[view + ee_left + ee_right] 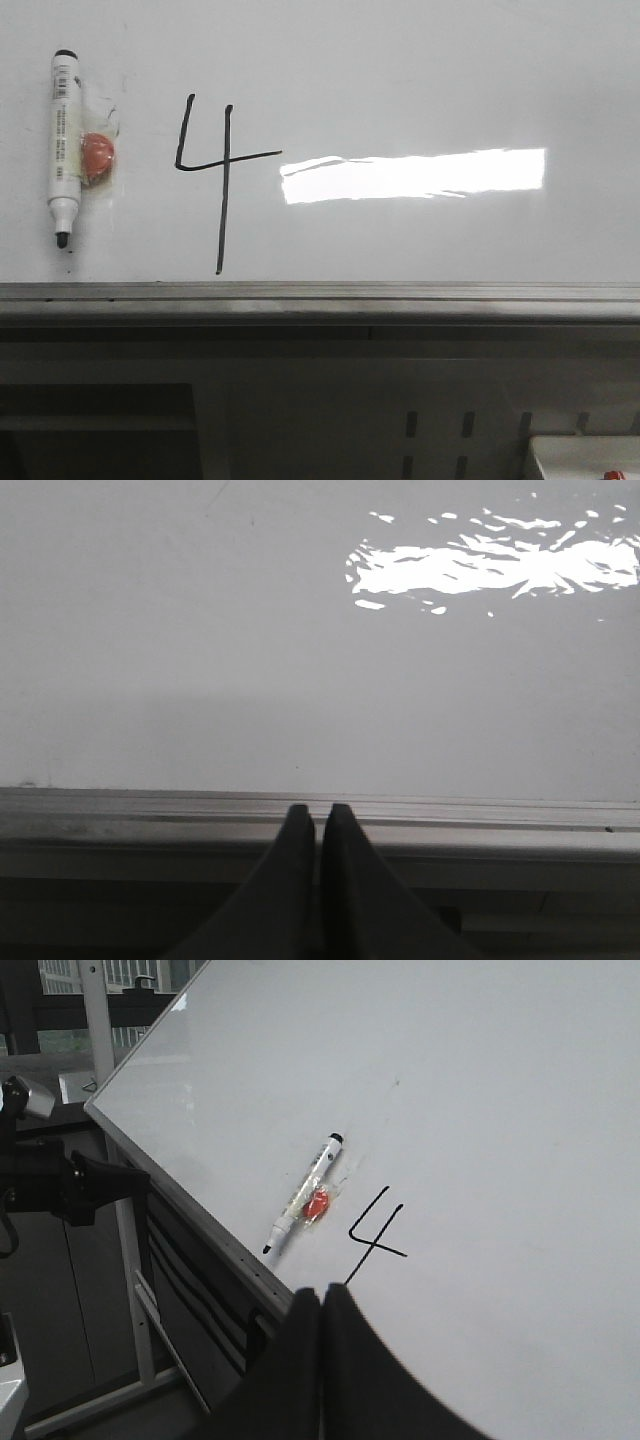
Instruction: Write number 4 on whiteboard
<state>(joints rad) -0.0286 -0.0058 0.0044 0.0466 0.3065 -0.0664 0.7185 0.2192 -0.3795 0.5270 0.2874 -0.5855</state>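
Note:
The whiteboard (420, 70) fills the front view, with its grey edge rail along the bottom. A thin black number 4 (222, 160) is drawn on it left of centre. A white marker with a black cap (64, 148) hangs to the left of the 4 beside an orange round magnet (96, 156). Neither gripper shows in the front view. My left gripper (319, 812) is shut and empty in front of the rail (150, 815). My right gripper (322, 1295) is shut and empty, back from the board, with the 4 (372, 1232) and the marker (303, 1192) beyond it.
A bright rectangular glare (412, 175) lies right of the 4. Below the rail are grey frame panels with slots (440, 430). A white object (585, 460) sits at the bottom right. The left arm (60, 1185) shows off the board's edge in the right wrist view.

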